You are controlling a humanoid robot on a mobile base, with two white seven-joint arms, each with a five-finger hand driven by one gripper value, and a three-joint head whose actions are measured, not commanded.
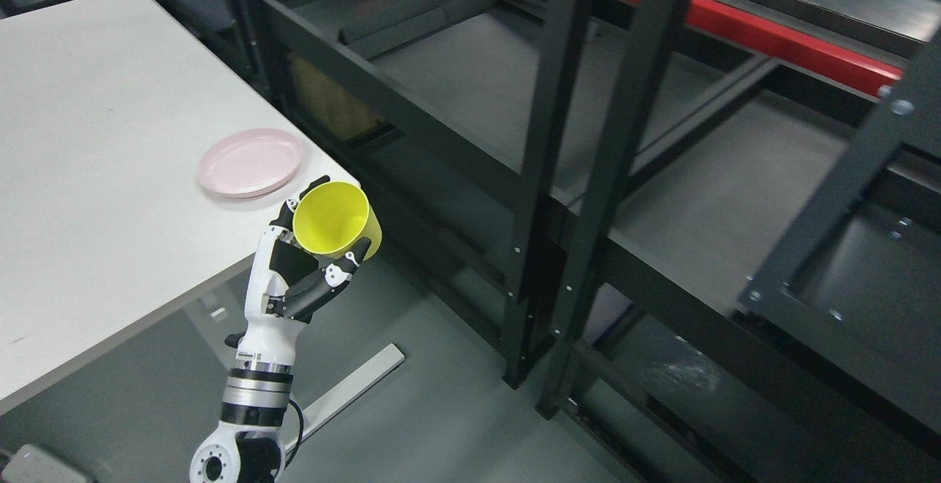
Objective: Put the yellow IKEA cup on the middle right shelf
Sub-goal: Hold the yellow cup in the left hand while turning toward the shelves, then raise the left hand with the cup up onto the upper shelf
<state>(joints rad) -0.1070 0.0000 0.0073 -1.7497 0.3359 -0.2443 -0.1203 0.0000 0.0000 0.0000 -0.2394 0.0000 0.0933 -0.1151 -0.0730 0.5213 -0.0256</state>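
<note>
Head view: we are seeing the left hand at lower left, its fingers grasping the yellow cup, tilted, apparently just off the white surface's corner, near the pink plate, left of the black shelves.

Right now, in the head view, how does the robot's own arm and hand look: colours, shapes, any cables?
Only the left arm shows. The left hand has a white shell with black fingers and white joint covers. Below it sits a ringed wrist in silver and black bands, then a white rounded forearm joint with a round black socket. A thin black cable loops beside the wrist.
</note>
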